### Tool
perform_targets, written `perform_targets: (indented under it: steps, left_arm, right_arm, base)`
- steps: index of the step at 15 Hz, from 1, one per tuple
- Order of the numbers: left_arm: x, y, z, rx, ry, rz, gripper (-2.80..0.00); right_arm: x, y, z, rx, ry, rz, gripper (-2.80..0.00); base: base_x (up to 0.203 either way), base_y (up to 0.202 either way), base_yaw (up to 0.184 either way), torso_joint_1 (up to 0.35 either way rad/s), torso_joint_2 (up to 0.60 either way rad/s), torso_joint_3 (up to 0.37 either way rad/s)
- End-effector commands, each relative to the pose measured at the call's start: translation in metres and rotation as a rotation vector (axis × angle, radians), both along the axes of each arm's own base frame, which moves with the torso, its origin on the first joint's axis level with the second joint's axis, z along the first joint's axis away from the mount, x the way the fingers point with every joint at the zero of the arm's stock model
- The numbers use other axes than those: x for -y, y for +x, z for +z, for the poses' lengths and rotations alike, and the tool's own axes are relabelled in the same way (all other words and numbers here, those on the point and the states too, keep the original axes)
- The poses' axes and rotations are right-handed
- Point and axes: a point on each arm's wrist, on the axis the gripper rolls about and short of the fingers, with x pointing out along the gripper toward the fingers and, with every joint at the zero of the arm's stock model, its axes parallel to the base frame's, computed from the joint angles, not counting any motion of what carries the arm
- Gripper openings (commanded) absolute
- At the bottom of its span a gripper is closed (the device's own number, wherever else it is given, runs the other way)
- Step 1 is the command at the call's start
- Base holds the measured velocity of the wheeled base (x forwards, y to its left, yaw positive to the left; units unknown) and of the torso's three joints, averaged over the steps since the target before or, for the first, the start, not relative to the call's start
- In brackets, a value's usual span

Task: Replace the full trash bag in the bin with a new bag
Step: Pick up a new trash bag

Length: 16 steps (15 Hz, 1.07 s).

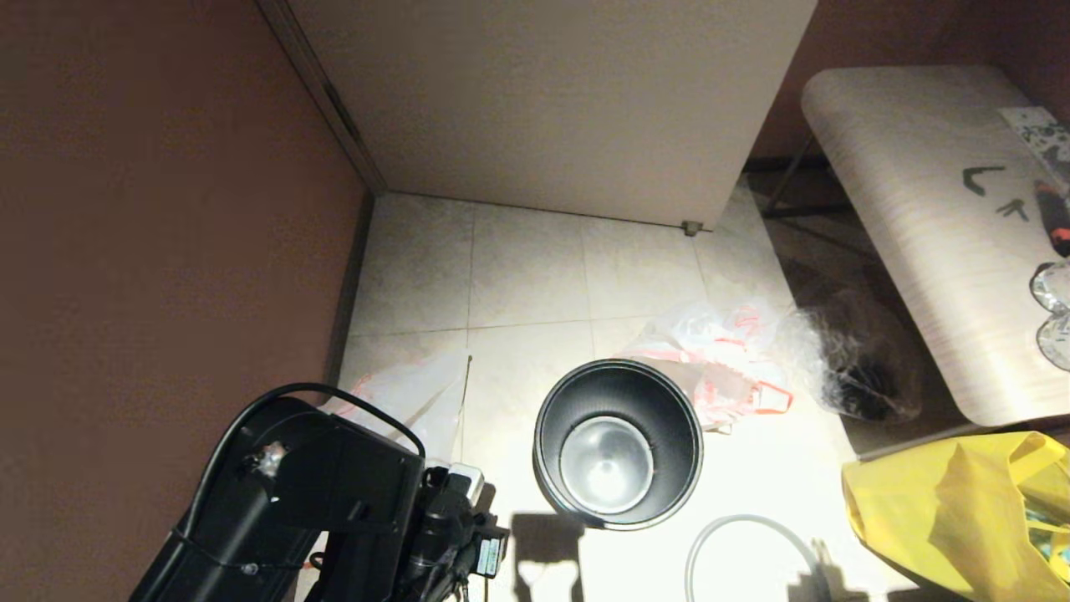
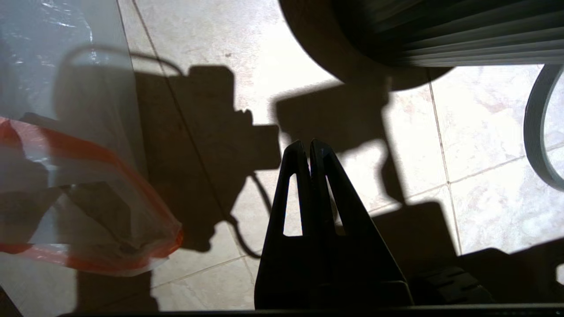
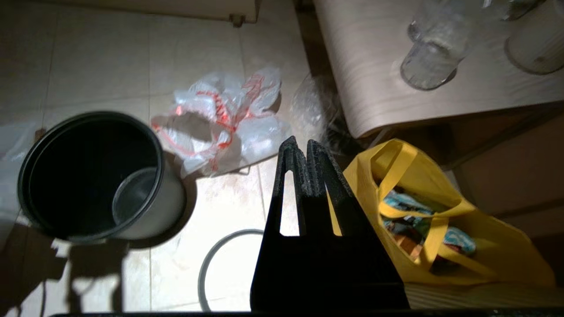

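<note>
Black bin [image 1: 618, 443] stands empty on the tiled floor [image 1: 527, 267], one white bag [image 1: 719, 364] at its two o'clock, another [image 1: 414, 393] at ten; left pincer [image 2: 307, 147] and right pincer [image 3: 299, 147] both closed, holding nothing

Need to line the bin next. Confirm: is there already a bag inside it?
No, the bin is bare inside, its shiny metal bottom showing.

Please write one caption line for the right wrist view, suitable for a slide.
Right gripper, fingers shut, above the floor between the empty bin, a white bag and a yellow bag.
</note>
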Motion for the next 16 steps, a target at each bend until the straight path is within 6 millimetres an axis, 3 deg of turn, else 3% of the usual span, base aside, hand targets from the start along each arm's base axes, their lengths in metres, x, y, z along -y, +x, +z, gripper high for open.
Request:
perform_targets:
  steps: [1,7,10,16]
  left_arm:
    - [0.000,0.000,-0.001,0.004,0.001,0.000,-2.80]
    - [0.000,0.000,-0.002,0.001,0.005,0.000,-2.80]
    - [-0.001,0.001,-0.002,0.002,0.005,0.002,-2.80]
    - [-0.001,0.003,-0.003,0.007,0.001,0.007,-2.80]
  right_arm:
    - [-0.001,0.001,-0.007,-0.032,-0.008,0.028,-2.80]
    - [-0.003,0.007,-0.034,-0.141,-0.025,0.005,-2.80]
    - [-0.005,0.003,-0.036,-0.129,-0.056,-0.013,-2.80]
    - [-0.007,-0.006,-0.063,-0.088,-0.039,-0.012,-2.80]
  base:
    - [0.000,0.000,0.000,0.000,0.00,0.000]
    - [0.000,0.000,0.000,0.000,0.00,0.000]
    - [0.000,0.000,0.000,0.000,0.00,0.000]
    - [0.000,0.000,0.000,0.000,0.00,0.000]
